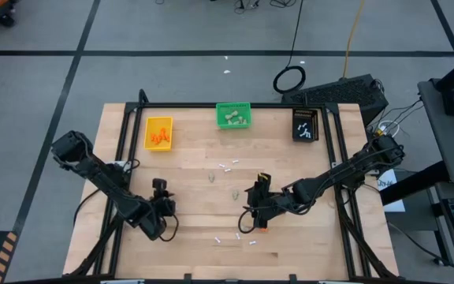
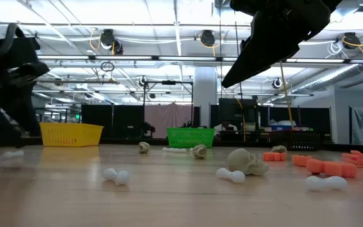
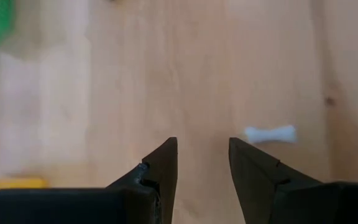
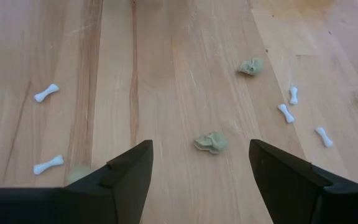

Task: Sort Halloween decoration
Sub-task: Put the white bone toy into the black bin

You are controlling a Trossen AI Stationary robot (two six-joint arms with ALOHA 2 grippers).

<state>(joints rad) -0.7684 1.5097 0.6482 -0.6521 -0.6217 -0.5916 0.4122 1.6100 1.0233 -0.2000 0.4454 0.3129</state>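
One beige-grey skull lump (image 4: 211, 142) lies just ahead of the spread, empty right pincer (image 4: 201, 165).

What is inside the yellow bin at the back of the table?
The yellow bin holds several orange pieces, seen from above. In the low view its wall hides them, and anything under them cannot be seen.

Grey tiled floor (image 1: 172, 31), black floor cable (image 1: 296, 47), ceiling strip lights (image 2: 137, 25), dark curtains (image 2: 115, 120)
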